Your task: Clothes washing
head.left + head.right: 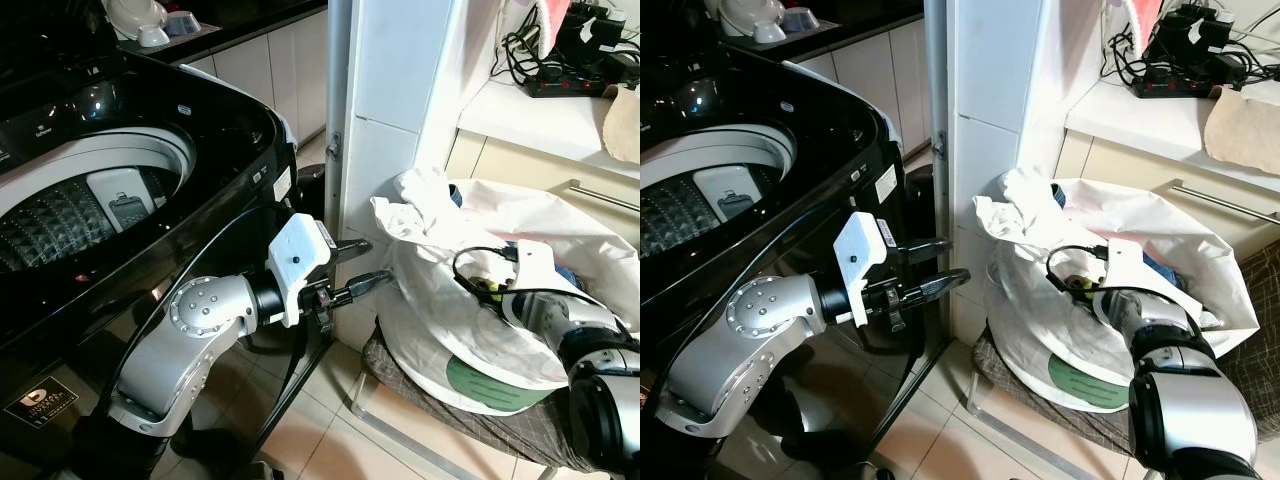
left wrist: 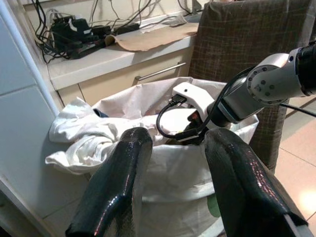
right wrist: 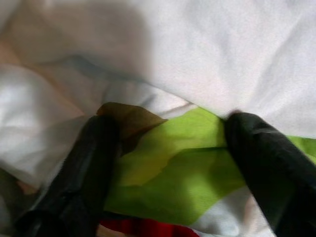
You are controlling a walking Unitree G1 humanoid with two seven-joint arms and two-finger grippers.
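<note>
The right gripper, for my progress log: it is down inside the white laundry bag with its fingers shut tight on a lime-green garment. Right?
Not quite. The right gripper is inside the white laundry bag, but the right wrist view shows its fingers spread apart on either side of the lime-green garment, not shut on it. The left gripper hangs open beside the washing machine.

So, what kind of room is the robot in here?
Most likely a home laundry corner beside a kitchen. A black top-loading washing machine stands open, a white laundry bag full of clothes sits on a chair, and dishes rest on a dark counter behind.
</note>
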